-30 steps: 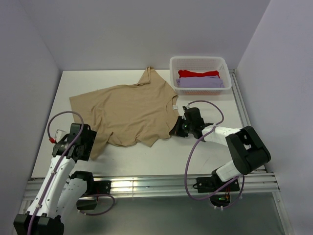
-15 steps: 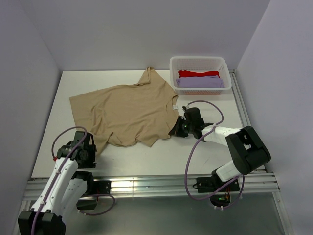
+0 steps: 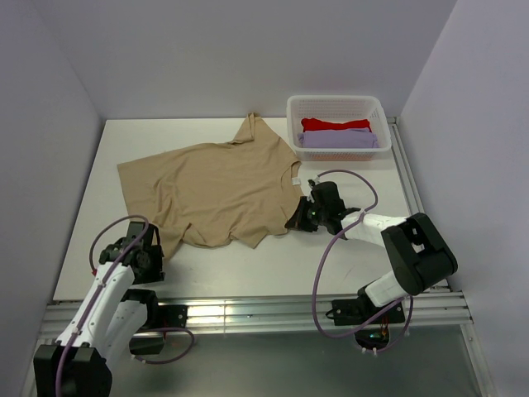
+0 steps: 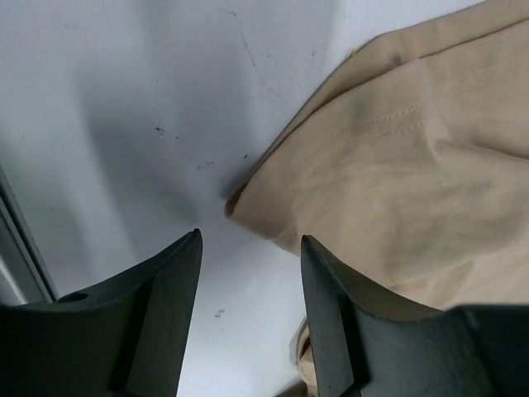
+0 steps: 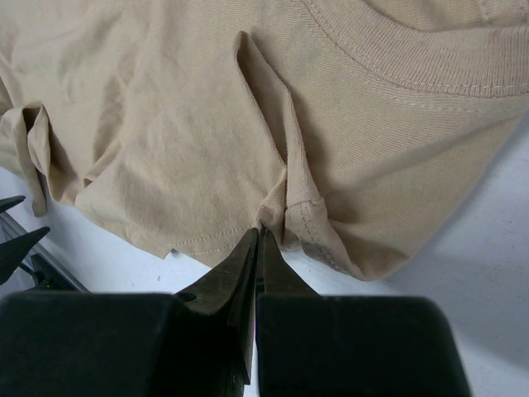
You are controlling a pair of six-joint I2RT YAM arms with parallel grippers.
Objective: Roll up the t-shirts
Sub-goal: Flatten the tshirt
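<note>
The tan t-shirt (image 3: 219, 186) lies spread on the white table, neck toward the right. My right gripper (image 3: 294, 222) is shut on a bunched fold of its hem at the shirt's right edge; the right wrist view shows the closed tips (image 5: 258, 234) pinching the cloth (image 5: 207, 124). My left gripper (image 3: 150, 251) is open and empty at the shirt's near left corner. In the left wrist view its jaws (image 4: 250, 240) stand apart over bare table, with the shirt's corner (image 4: 397, 182) just ahead of them and not touching. A red t-shirt (image 3: 335, 124) and a lavender t-shirt (image 3: 337, 139) lie folded in the basket.
A white mesh basket (image 3: 335, 98) stands at the back right of the table. Grey walls close in the left, back and right sides. A metal rail (image 3: 248, 310) runs along the near edge of the table.
My left arm has come down just beside the shirt's near left corner. The right gripper has stayed shut on the shirt in the same place.
</note>
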